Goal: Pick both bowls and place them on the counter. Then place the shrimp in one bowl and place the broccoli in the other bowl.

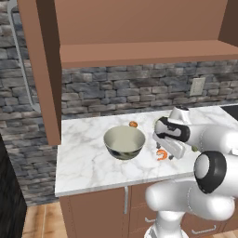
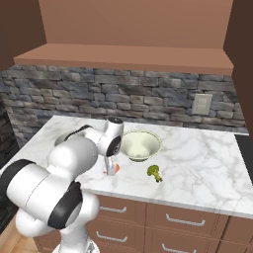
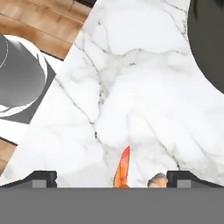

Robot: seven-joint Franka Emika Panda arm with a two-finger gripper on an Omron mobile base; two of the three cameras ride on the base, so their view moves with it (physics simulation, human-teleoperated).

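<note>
The large grey-green bowl stands upright on the marble counter, left of my gripper. In the right base view the smaller cream-green bowl sits on the counter just right of the hand. The orange shrimp lies on the marble under the hand. In the hand view the shrimp lies between the widely spread fingertips of my open gripper, and nothing is gripped. The broccoli lies on the counter right of the shrimp, near the front edge.
A small orange-brown ball rests behind the large bowl. A brown wooden shelf overhangs the counter, with a stone wall and an outlet behind. The counter's front edge runs close to the hand, over wood floor.
</note>
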